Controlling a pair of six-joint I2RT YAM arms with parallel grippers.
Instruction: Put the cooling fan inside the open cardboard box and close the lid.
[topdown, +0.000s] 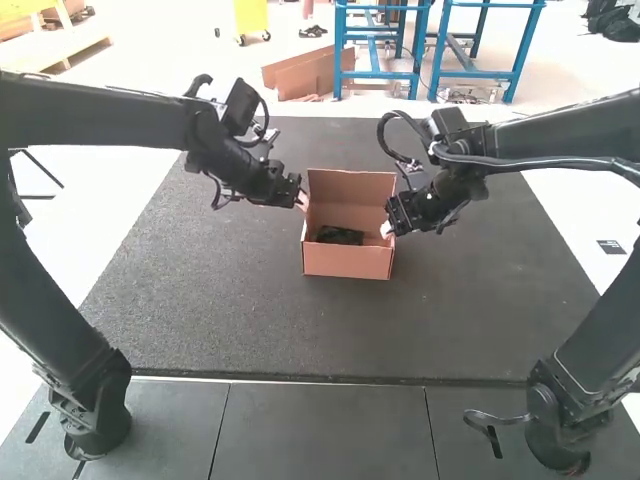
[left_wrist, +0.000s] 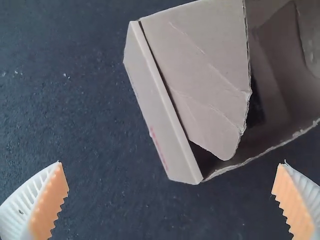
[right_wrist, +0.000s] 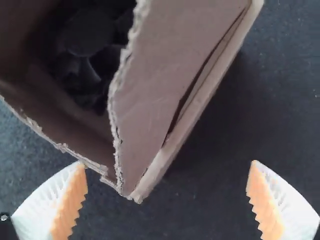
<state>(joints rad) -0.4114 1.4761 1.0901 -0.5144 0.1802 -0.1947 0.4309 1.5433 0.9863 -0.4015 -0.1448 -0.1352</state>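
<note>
An open cardboard box (topdown: 348, 240) stands in the middle of the dark mat, its back lid flap upright. The black cooling fan (topdown: 340, 236) lies inside it and appears dark within the box (right_wrist: 82, 55) in the right wrist view. My left gripper (topdown: 297, 195) hovers at the box's left top edge, open, with the left side flap (left_wrist: 200, 95) ahead of its orange-padded fingers (left_wrist: 47, 197). My right gripper (topdown: 392, 226) is at the box's right wall, open, with the right side flap (right_wrist: 170, 95) between and just beyond its fingers (right_wrist: 67, 200).
The box sits on a black mat (topdown: 200, 290) over a pale floor. Bare mat lies in front of the box and to both sides. Both arms slant in from the outer edges toward the box.
</note>
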